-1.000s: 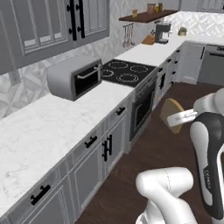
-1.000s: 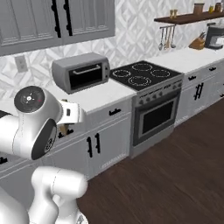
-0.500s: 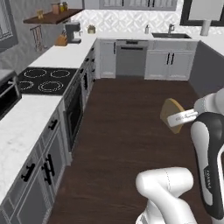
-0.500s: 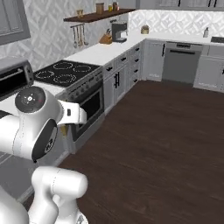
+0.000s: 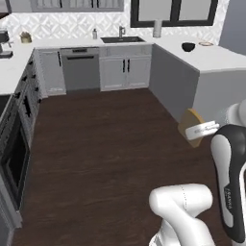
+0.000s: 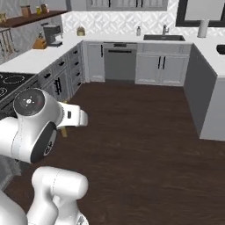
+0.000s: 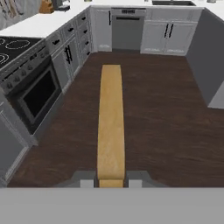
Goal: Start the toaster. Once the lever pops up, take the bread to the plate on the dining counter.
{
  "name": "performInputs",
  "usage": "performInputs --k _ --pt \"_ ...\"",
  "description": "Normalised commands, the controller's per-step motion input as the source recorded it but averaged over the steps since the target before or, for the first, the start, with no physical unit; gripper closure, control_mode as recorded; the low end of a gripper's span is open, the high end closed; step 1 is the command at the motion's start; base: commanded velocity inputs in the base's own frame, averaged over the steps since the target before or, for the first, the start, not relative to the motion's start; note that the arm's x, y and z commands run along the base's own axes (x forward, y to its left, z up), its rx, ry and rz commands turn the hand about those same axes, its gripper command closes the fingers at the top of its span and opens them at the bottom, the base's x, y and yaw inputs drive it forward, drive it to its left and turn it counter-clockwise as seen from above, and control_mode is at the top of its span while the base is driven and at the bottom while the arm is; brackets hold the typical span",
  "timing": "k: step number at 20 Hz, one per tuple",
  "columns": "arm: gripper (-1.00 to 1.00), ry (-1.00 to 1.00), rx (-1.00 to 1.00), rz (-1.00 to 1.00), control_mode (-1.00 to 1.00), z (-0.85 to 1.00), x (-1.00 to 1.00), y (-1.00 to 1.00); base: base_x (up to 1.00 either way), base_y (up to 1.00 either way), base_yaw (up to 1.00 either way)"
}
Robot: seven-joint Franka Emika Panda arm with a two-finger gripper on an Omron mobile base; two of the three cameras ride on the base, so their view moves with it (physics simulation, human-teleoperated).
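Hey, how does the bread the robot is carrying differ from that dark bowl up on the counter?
The bread is tan with a darker crust; the bowl is near black. The bread is a flat slice held on edge above the wooden floor between the fingers; the bowl is round and sits upright on the white counter. The bread is near the robot; the bowl is across the kitchen.

floor [image 5: 96,144]: open dark wood, free path ahead
left: oven range [image 7: 30,87], cabinets
right: dining counter [image 5: 211,62] wall; bowl [image 5: 188,46] near its edge
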Motion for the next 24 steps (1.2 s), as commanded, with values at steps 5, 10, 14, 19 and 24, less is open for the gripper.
performInputs --k 5,10,14,19,24 --pt "1.0 0.0 0.0 0.0 1.0 0.0 0.0 0.0 1.0 -0.16 -0.26" --pt "1.0 0.0 0.0 0.0 1.0 0.0 0.0 0.0 1.0 -0.63 -0.19" --pt "1.0 0.0 0.0 0.0 1.0 0.0 0.0 0.0 1.0 -0.97 -0.23" --pt "1.0 0.0 0.0 0.0 1.0 0.0 0.0 0.0 0.91 -1.0 -0.38" --pt "1.0 0.0 0.0 0.0 1.0 0.0 0.0 0.0 0.68 -1.0 -0.48"
